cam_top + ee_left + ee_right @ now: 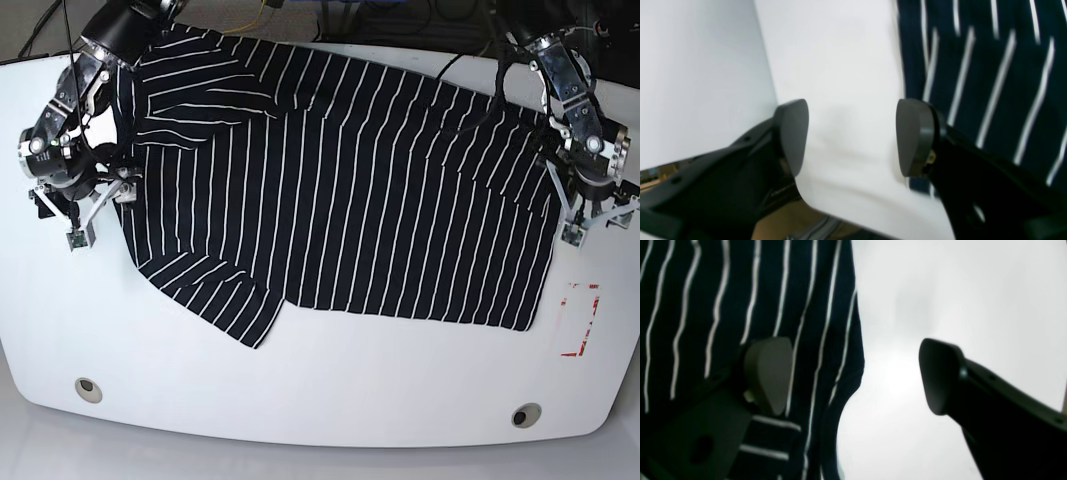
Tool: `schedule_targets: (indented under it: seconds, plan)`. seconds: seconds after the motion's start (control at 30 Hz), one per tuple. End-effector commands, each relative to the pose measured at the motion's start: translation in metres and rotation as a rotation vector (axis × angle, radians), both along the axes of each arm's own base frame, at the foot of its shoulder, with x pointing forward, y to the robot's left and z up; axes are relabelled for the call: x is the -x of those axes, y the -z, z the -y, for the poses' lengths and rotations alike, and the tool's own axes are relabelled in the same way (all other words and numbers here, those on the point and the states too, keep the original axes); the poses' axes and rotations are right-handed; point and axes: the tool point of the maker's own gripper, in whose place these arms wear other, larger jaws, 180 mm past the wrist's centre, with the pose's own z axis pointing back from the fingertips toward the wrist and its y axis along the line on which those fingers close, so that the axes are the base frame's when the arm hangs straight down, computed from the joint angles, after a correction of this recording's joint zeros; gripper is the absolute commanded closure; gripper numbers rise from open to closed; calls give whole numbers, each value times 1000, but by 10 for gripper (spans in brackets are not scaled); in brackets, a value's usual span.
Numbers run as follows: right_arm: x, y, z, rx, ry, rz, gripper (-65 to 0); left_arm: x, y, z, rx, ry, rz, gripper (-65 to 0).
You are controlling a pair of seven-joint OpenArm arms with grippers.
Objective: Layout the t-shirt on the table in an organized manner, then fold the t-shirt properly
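Observation:
The black t-shirt (340, 190) with thin white stripes lies spread sideways on the white table (320, 390), sleeves toward the left and hem toward the right. My right gripper (100, 210) hovers open at the shirt's left edge. In the right wrist view one finger (768, 373) is over the fabric (723, 306), the other over bare table, and the gripper (853, 376) holds nothing. My left gripper (597, 222) is open at the right edge. In the left wrist view one of its fingers (915, 136) is at the edge of the shirt (990, 66), and white table shows across the open gap of the gripper (853, 136).
A red-marked rectangle (580, 320) lies on the table below the left gripper. Two round grommets (87, 389) (526, 414) sit near the front edge. Cables hang behind the table's far edge. The table's edge (820, 206) runs close under the left gripper.

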Motion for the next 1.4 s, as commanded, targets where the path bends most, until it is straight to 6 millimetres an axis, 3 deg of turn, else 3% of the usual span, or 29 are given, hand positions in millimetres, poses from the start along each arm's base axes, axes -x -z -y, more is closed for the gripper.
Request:
schedule_targets:
  seconds: [0.0, 0.17, 0.37, 0.63, 0.8, 0.9, 1.13, 1.37]
  plan:
    - [-21, -15, 3, -12, -1, 65, -569, -26, -30, 2, -16, 19, 98, -388]
    - [-54, -16, 4, -89, 12, 84, -569, -63, -47, 19, 7, 76, 154, -388]
    - [-93, -15, 0, -172, -7, 125, -569, -102, -46, 35, 72, 151, 197, -388]
    - [-133, -8, -6, -269, -40, 167, -569, -137, -36, 41, 159, 186, 206, -388]
    - [-148, 3, -3, -323, -16, 163, -569, -152, -24, 47, 215, 209, 195, -388]
    - [-156, 8, -3, -343, -8, 177, -569, -156, -20, 38, 229, 195, 190, -387]
    - [-156, 22, 0, -367, 9, 168, -569, -159, -16, 30, 268, 163, 189, -387]
    - [-152, 37, -4, -404, 22, 165, -569, -162, -14, 36, 316, 178, 206, -387]
